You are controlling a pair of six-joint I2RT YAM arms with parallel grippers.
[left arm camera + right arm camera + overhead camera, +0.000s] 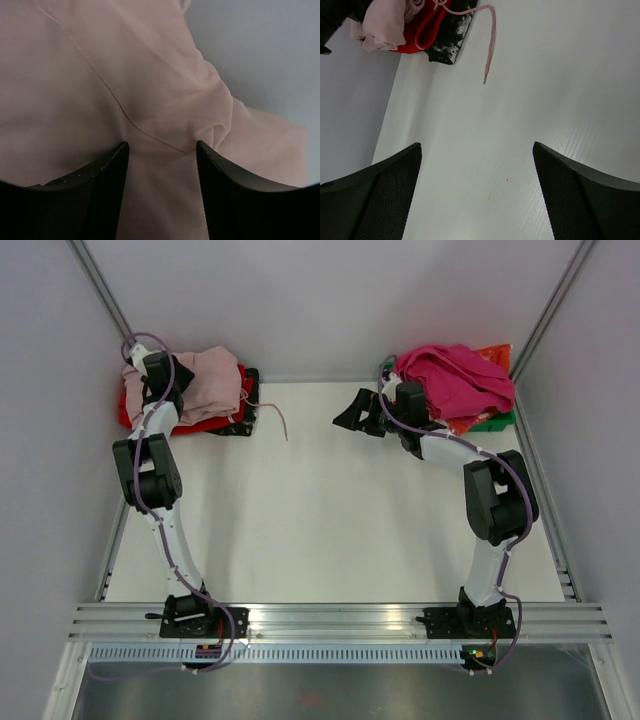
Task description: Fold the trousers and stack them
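Arms (150, 475) reach far: left pincer (162, 143) half-open against trousers (100, 75) in corner; right pincer (475, 145) wide above table (545, 75), elbow bent.

left arm (150, 468) hides part of the trousers (215, 380).

Open table (330, 515) between trousers (215, 375) and magenta garment (455, 375).

white table (330, 520): clothes stack (212, 412) far left, pink cord (281, 424) beside it, magenta-topped heap (455, 380) far right.
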